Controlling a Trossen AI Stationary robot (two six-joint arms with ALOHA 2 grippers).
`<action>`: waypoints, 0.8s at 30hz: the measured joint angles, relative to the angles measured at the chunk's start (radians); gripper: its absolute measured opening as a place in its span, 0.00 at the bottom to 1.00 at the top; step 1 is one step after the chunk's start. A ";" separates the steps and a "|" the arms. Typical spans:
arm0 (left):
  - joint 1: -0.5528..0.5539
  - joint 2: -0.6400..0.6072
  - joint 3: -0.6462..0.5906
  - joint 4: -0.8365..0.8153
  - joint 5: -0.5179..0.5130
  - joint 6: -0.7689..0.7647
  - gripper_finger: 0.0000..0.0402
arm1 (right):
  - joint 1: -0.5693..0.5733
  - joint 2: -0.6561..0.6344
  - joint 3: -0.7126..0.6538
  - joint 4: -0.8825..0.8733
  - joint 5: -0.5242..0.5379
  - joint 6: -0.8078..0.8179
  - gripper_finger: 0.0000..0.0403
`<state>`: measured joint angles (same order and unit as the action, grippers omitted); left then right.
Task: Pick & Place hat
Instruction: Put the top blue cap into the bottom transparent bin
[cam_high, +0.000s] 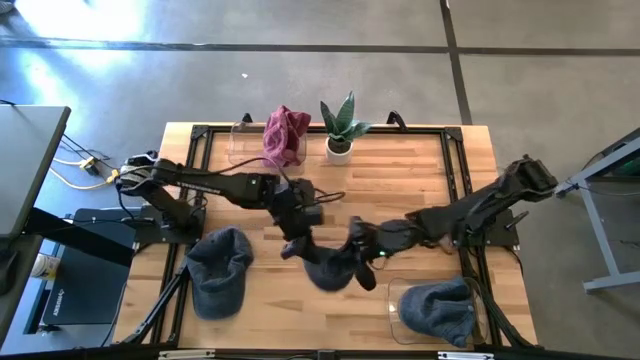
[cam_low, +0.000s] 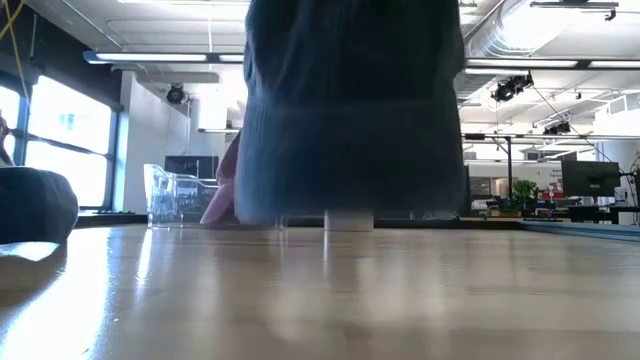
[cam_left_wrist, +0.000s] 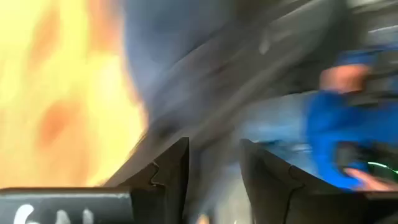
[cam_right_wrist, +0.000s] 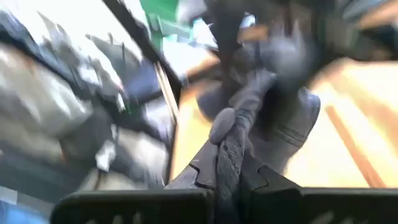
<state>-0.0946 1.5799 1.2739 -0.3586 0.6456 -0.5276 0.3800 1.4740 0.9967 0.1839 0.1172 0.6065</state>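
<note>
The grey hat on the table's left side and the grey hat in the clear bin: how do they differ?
The left grey hat lies directly on the wooden table; the other grey hat sits inside a clear bin. The left one lies near the left arm's base, the other near the right arm's. Both are grey, and no gripper touches either.

Dark grey hat (cam_high: 325, 268), maroon cloth (cam_high: 285, 133), seemingly plain.
</note>
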 joint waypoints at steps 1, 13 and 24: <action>0.001 -0.013 -0.003 -0.057 -0.042 0.007 0.35 | 0.021 -0.026 0.003 0.003 0.054 0.017 0.02; -0.133 -0.199 -0.006 -0.238 -0.640 -0.003 0.35 | 0.318 -0.269 0.192 -0.504 0.487 0.397 0.01; -0.292 -0.021 -0.002 0.512 -0.755 0.258 0.35 | 0.545 -0.286 0.433 -1.064 0.459 1.024 0.01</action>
<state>-0.3865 1.5588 1.2720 0.1531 -0.1097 -0.2697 0.9247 1.1884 1.4296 -0.8799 0.5767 1.6306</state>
